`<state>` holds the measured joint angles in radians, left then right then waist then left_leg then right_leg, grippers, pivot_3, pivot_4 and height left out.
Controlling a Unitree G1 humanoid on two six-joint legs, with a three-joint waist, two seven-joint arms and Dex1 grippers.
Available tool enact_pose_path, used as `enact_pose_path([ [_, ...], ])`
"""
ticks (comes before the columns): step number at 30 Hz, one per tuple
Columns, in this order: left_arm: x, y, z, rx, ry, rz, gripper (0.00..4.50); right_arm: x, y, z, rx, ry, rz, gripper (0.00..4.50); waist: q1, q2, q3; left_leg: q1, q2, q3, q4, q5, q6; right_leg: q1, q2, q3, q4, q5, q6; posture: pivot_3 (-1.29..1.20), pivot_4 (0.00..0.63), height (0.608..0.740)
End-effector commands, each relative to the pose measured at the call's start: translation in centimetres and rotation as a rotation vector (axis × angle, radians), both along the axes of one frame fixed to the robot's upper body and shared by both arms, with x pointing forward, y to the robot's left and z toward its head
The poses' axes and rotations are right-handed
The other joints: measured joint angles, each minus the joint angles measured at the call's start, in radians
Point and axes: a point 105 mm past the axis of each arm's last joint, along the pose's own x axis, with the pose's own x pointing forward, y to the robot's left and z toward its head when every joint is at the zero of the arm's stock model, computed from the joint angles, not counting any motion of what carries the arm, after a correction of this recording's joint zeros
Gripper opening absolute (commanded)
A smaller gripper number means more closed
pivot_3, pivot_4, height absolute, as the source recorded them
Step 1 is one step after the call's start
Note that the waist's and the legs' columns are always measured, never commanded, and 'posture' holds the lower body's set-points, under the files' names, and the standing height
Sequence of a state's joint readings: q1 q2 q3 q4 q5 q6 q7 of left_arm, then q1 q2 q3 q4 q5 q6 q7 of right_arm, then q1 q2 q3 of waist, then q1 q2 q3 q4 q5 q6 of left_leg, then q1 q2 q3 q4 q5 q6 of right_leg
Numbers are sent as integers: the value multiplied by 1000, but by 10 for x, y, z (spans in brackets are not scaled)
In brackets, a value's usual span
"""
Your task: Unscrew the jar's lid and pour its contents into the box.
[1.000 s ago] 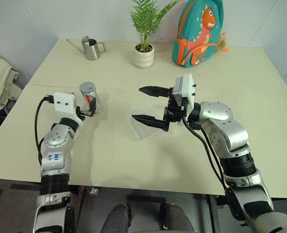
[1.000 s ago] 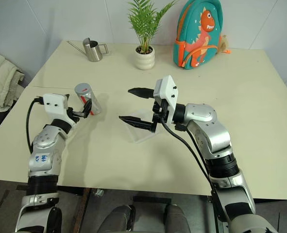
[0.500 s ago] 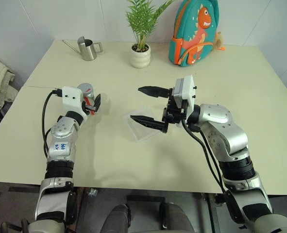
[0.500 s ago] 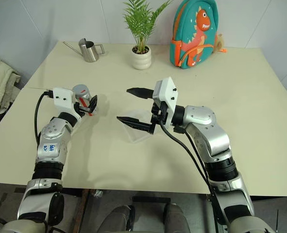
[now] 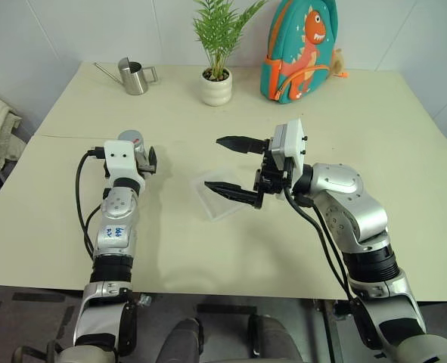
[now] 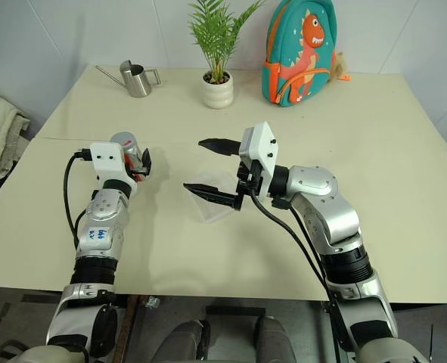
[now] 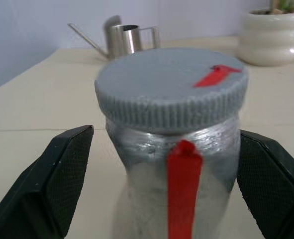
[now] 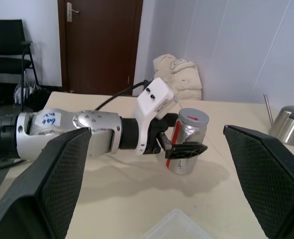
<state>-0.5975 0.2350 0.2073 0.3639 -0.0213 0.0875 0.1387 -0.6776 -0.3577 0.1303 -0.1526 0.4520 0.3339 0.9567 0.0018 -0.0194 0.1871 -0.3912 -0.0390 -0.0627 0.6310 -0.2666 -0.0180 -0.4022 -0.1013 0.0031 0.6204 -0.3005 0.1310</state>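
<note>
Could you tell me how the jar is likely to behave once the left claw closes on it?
The jar looks like smooth clear plastic, so it may slip. It stands upright and narrow, so an off-centre push could tip it. It probably feels light. The ridged lid should grip better.

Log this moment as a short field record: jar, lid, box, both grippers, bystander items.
jar: upright on table, red mark on its side
lid: grey, still on jar
box: clear, on table, beneath right gripper
left gripper: open, fingers either side of jar, gaps visible
right gripper: open, nothing between fingers
bystanders: watering can, plant pot, backpack at far edge
</note>
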Motion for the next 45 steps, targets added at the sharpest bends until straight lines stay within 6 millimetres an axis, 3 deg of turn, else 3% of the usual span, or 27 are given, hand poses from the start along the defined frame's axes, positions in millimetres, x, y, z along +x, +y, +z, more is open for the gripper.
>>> enact_pose_path([
  [1, 3, 0, 19, 13, -72, 33, 4462, -2, -4, 7, 13, -24, 8, 4500, 0, 0, 0, 0, 0, 0, 0, 0, 0, 0, 0, 0, 0, 0, 0, 0, 150, 740],
  [7, 7, 1, 15, 7, -64, 22, 4462, -1, -6, 5, 8, -22, 2, 4500, -1, 0, 0, 0, 0, 2, -1, 0, 0, -1, 0, 1, 0, 0, 0, 0, 150, 740],
  [10, 10, 0, 13, -1, -53, 16, 3895, 0, -6, 5, 10, -22, -3, 4500, -1, 0, 0, -1, -1, 2, 0, 0, 0, -2, 0, 1, 0, 0, 0, 0, 150, 740],
  [16, 14, 0, 16, -2, -71, 0, 2023, 2, -7, 5, 27, -24, -25, 4500, -1, 0, 0, -2, -1, 2, 0, 0, 0, -4, 0, 1, 0, 0, 0, 0, 150, 740],
  [17, 14, -2, 21, 3, -98, -22, 1928, 3, -8, 4, 29, -18, -32, 4500, -1, 0, 0, -2, -1, 3, 0, 0, 0, -4, 0, 1, 0, 0, 0, 0, 150, 740],
  [20, 12, -9, 36, -3, -166, -104, 1929, 4, -10, 2, 38, -10, -49, 4500, -1, 0, 0, -3, -1, 3, 0, 0, 0, -4, 0, 1, 0, 0, 0, 0, 150, 740],
  [23, 3, -21, 62, 13, -235, -277, 1929, 8, -14, 14, 92, -5, -95, 4500, -2, 0, 0, -7, 0, 3, 1, 0, 0, -8, 0, 2, 1, 0, 0, 0, 150, 740],
  [27, -29, -46, 96, 41, -199, -703, 1929, 9, -10, 41, 117, 18, -143, 4500, -12, 0, 0, -13, 3, 3, 2, 1, -1, -14, 0, 2, 2, 0, 0, 0, 150, 740],
  [33, -78, -90, 92, 143, 23, -1172, 1929, 5, 22, 60, 57, 110, -137, 4500, -25, 0, 0, -12, 4, 2, 0, 1, -2, -14, 0, 3, 2, 0, -1, 0, 150, 740],
  [38, -83, -108, 90, 145, 55, -1254, 1929, 5, 48, 60, 44, 137, -129, 4500, -28, 0, 0, -13, 3, 1, 1, 2, -1, -14, 0, 3, 2, 0, -1, 0, 150, 740],
  [45, -89, -124, 89, 136, 39, -1301, 1929, 12, 51, 52, 34, 166, -145, 4500, -29, 0, 0, -13, 3, 1, 1, 2, 0, -14, 0, 3, 3, 0, -1, 0, 150, 740],
])
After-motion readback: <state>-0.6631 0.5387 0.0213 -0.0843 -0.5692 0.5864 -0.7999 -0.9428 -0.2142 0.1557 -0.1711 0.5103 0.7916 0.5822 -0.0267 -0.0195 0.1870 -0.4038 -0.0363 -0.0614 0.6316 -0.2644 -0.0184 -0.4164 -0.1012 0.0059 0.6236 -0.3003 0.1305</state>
